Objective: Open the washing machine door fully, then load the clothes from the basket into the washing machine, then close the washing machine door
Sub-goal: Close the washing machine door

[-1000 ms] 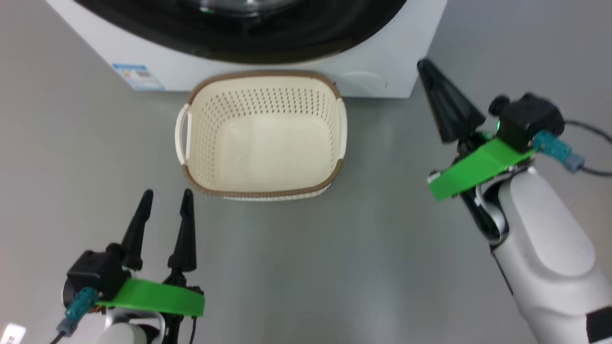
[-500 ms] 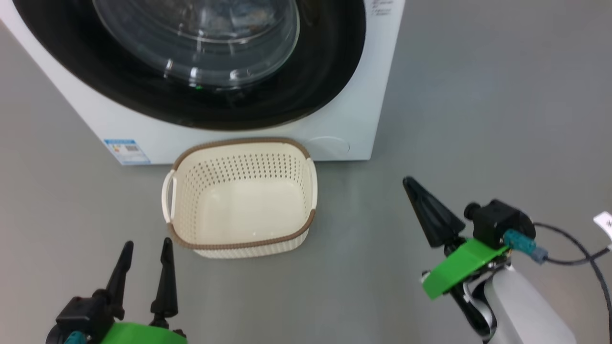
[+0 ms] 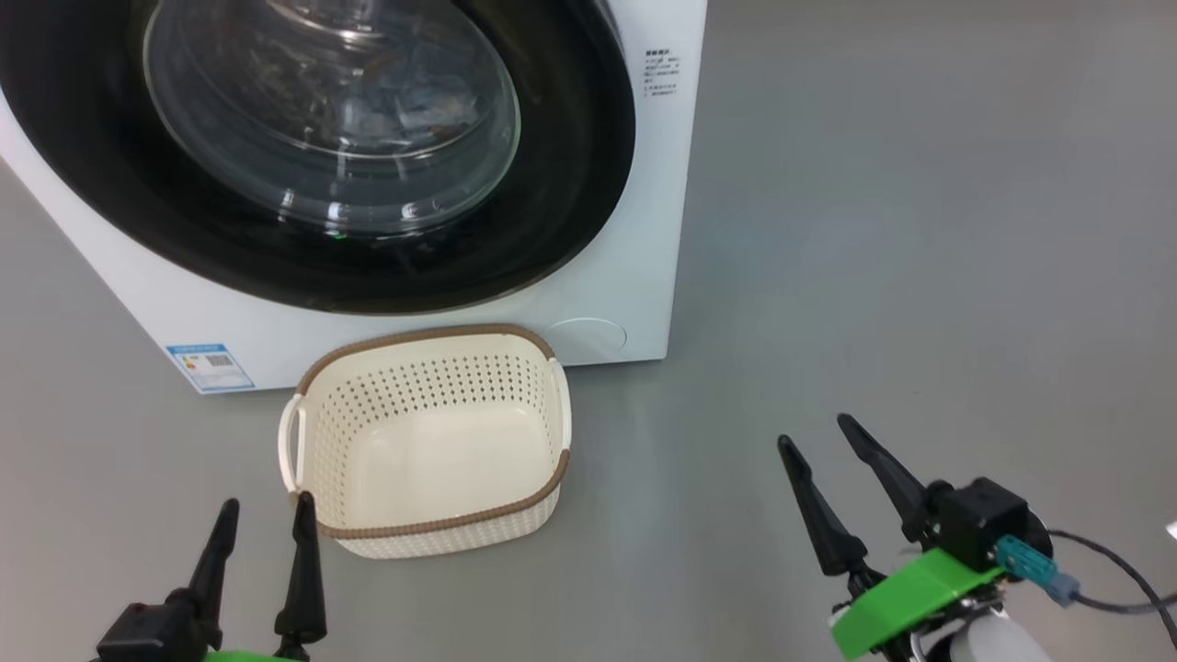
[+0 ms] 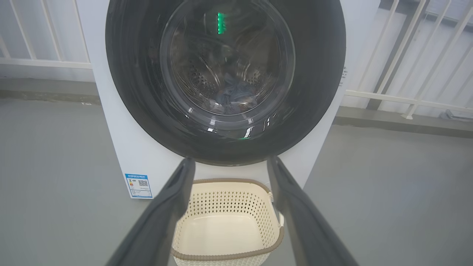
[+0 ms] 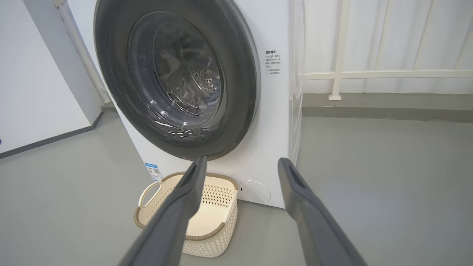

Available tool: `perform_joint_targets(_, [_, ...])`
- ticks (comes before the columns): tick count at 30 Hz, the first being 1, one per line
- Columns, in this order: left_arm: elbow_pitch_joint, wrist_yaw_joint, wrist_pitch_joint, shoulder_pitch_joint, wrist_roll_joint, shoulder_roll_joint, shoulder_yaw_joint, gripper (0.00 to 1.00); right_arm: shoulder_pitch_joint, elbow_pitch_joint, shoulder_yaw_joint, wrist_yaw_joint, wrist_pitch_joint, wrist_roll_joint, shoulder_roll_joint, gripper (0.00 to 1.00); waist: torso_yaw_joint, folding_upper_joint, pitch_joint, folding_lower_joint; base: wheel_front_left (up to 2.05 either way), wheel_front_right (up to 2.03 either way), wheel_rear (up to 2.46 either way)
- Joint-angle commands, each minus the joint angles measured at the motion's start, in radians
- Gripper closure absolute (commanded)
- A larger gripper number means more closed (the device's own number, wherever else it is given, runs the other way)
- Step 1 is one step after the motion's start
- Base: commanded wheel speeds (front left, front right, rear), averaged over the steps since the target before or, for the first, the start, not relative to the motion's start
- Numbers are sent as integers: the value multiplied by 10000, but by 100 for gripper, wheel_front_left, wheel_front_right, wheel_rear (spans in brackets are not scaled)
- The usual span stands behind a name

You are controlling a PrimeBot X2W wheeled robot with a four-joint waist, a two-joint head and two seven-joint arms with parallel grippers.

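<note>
- Peering through the washing machine door [image 4: 225, 74], left wrist view catches clothes [image 4: 231, 95] inside.
- Right gripper [image 3: 812, 430], pinched together earlier, now gapes; left gripper [image 3: 266, 500] spread too.

Left end effector [image 3: 266, 501] fingers parted, pointing forward; right end effector [image 3: 814, 430] fingers parted too.

We take this for a plain laundry room or utility space, more a test set-up than a lived-in home. A white front-loading washing machine [image 5: 273, 122] stands directly on a smooth grey floor [image 5: 388, 184], with a cream basket [image 5: 221, 236] on the floor at six o'clock of it. In the right wrist view we see white railing bars [image 5: 388, 74] at three o'clock of the machine, and a plain white wall [image 5: 37, 92] with a dark skirting [image 5: 48, 140] at nine o'clock.
</note>
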Motion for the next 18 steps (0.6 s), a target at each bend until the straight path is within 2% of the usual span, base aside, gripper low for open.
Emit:
perform_joint_targets(1, [-280,0,-63,-39,152,139,362,0,217,-370,4,14,-20,-165,118,0,-81,0,-158,0,0,0,0])
perform_joint_targets(18, [-378,149,-63,694,590,139,884,0,2054,-1465,-1583,14,-21,-1036,687,0,-162,0,-668,0,0,0,0])
